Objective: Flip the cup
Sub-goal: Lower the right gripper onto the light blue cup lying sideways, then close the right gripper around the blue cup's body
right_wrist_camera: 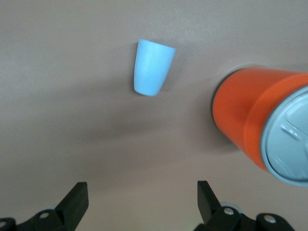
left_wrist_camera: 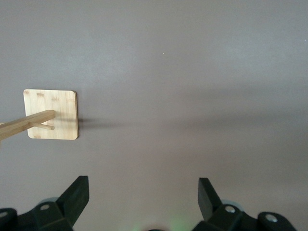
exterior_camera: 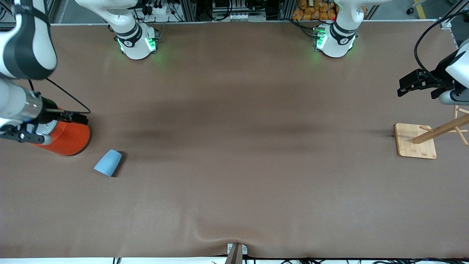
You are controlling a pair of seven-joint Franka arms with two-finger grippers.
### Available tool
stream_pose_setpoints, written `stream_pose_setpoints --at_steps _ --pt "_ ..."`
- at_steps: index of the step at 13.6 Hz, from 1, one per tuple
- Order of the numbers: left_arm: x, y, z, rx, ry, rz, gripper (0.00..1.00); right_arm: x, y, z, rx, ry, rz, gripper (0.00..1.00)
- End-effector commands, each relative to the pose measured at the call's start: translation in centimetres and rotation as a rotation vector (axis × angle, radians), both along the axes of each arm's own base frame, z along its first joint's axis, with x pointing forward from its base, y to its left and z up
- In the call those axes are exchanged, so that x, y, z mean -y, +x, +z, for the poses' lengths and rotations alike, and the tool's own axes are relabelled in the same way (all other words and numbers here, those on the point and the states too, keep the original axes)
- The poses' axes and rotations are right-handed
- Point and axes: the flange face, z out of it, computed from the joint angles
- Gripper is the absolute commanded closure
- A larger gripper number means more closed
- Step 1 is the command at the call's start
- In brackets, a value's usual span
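Note:
The light-blue cup (exterior_camera: 108,162) lies on its side on the brown table, its wider end toward the front camera, beside the orange can and nearer the front camera than it. It also shows in the right wrist view (right_wrist_camera: 153,67). My right gripper (exterior_camera: 78,118) is open and empty in the air by the top of the can; in its own view (right_wrist_camera: 142,187) the cup lies well ahead of the fingers. My left gripper (exterior_camera: 405,86) is open and empty, waiting above the left arm's end of the table (left_wrist_camera: 144,185).
A large orange can (exterior_camera: 69,137) with a grey lid stands at the right arm's end, also in the right wrist view (right_wrist_camera: 250,120). A wooden peg rack on a square base (exterior_camera: 410,145) stands at the left arm's end, also in the left wrist view (left_wrist_camera: 62,106).

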Motion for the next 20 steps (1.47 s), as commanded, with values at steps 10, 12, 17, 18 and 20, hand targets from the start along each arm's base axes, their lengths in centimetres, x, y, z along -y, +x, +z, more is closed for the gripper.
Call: stream_pose_setpoints --at_steps 10,12,17,18,20 --pt "0.1 0.5 -0.1 -0.007 -0.003 0.003 0.0 1.7 4.8 -18.7 0.064 -0.015 -0.132 0.0" --pt "0.4 0.5 -0.1 -0.006 -0.003 0.0 0.0 1.2 4.7 -21.2 0.099 -0.017 -0.127 0.0" --pt "0.4 0.5 -0.1 -0.007 -0.003 0.003 0.0 1.3 4.6 -26.3 0.139 -0.02 -0.129 0.0" --pt "0.4 0.5 -0.1 -0.007 -0.003 0.004 0.0 1.4 4.7 -26.8 0.147 -0.021 -0.129 0.0" --pt "0.3 0.5 -0.1 -0.007 -0.003 0.009 0.0 1.8 4.8 -27.5 0.164 -0.027 -0.128 0.0"
